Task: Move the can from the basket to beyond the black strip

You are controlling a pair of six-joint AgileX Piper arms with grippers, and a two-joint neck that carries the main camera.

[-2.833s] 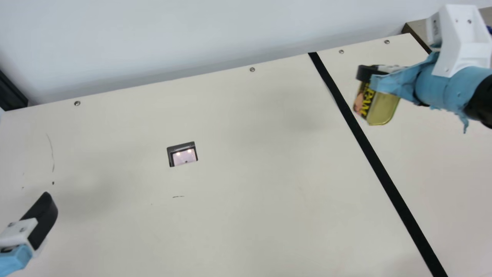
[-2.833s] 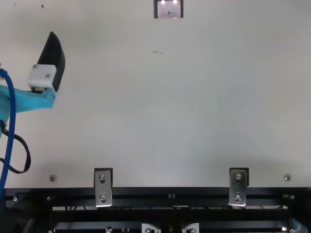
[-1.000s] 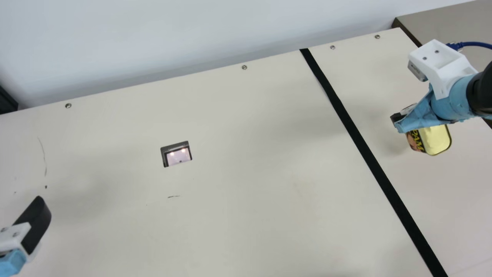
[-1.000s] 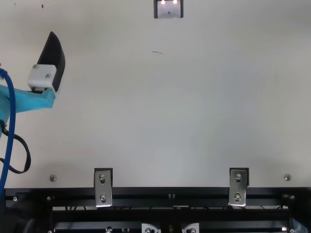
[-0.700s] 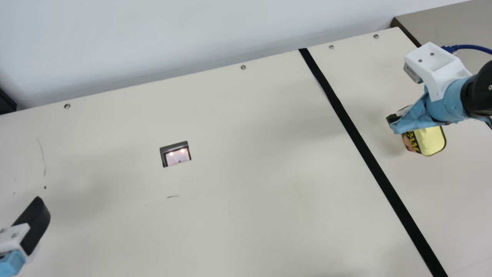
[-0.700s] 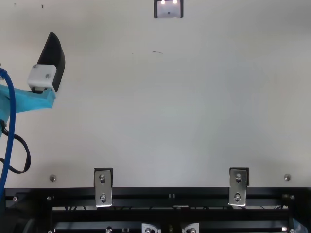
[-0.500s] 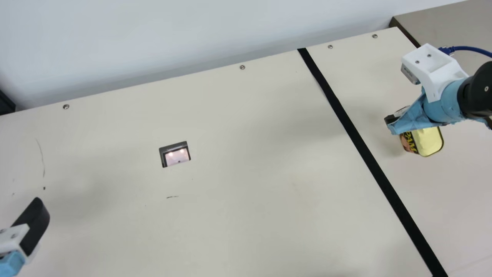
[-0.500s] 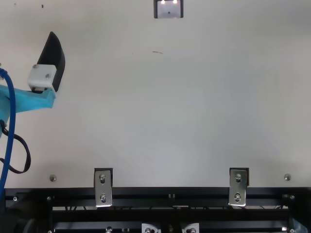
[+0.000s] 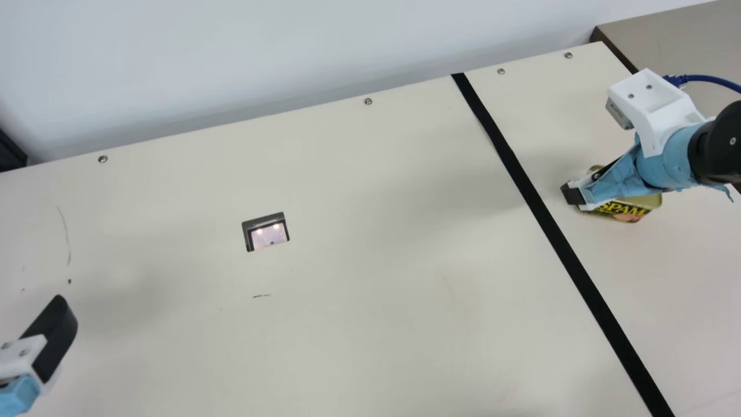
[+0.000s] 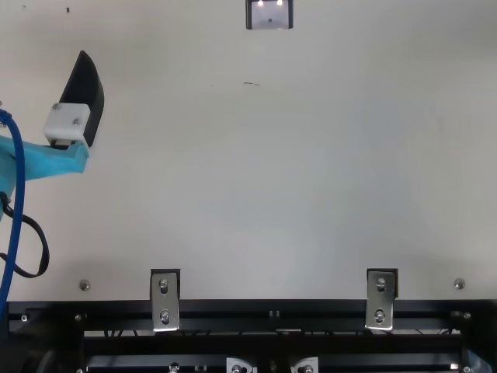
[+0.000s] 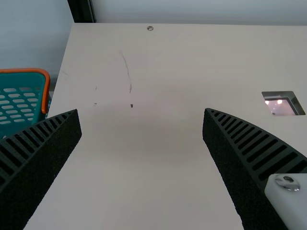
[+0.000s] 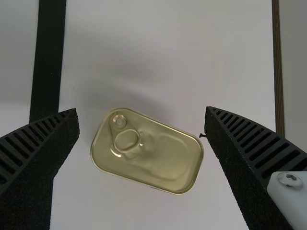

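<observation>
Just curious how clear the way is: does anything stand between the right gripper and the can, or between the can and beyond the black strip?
Nothing visible stands between the open right gripper and the can, which already lies past the black strip.

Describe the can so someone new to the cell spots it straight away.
On the cream table, find the long black strip and look to its right in the main view. Partly under the right end effector sits the can: rounded-rectangular, gold lid, ring pull, yellow lettering. Unlike the flat, dark-framed panel across the strip, it stands proud of the tabletop.
</observation>
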